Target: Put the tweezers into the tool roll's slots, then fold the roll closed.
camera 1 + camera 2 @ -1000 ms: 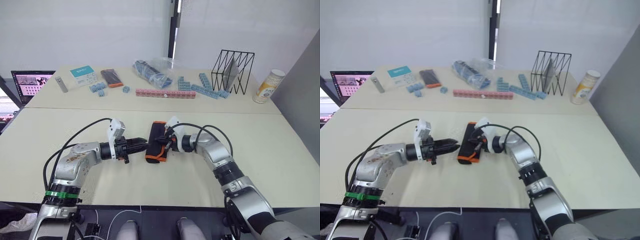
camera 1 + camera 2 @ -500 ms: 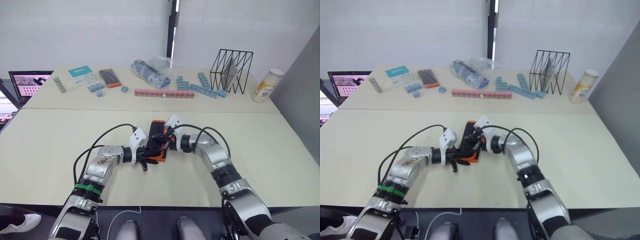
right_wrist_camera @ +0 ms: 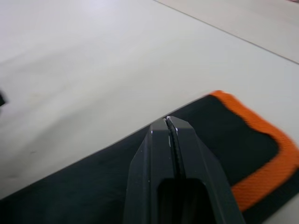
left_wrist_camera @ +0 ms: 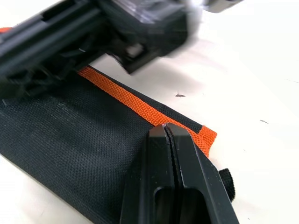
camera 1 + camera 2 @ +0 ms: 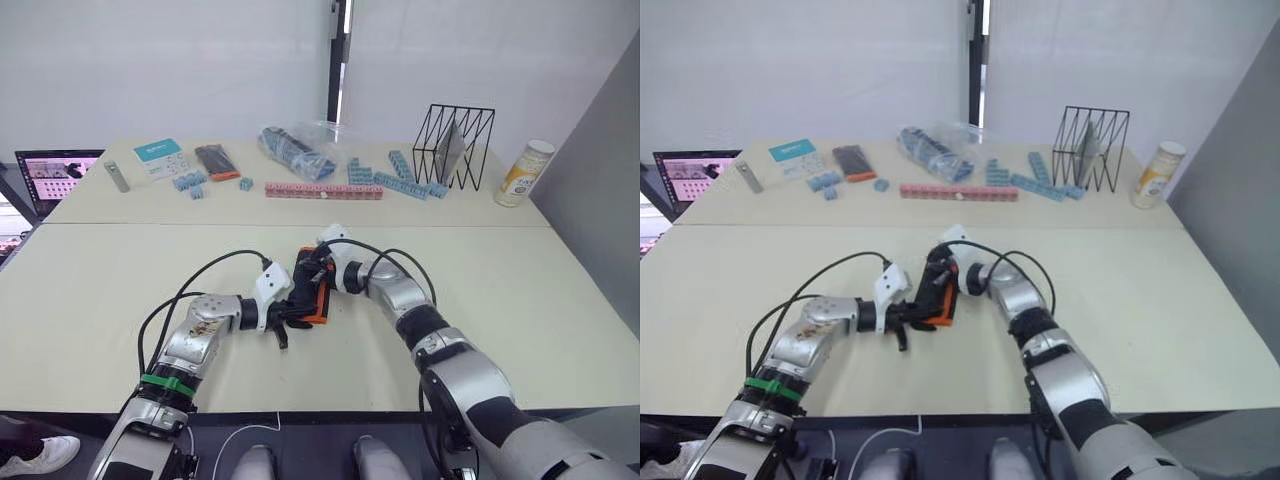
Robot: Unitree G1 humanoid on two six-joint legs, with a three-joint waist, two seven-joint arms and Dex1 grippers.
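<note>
Tool roll (image 5: 311, 288) lies folded at near-table centre. Left gripper (image 4: 167, 128) and right gripper (image 3: 168, 121), fingers pressed together, bear on fabric from opposite sides, apparently flattening fold.

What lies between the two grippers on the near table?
The black fabric tool roll with orange edging, folded, lies between the left gripper and right gripper; both head views show this.

The tool roll (image 5: 311, 287), mid-frame, lies partly hidden beneath both grippers. At the left edge a laptop (image 5: 44, 172) is cut off. The items inside the clear bag (image 5: 300, 148), upper centre, are too small to tell.
</note>
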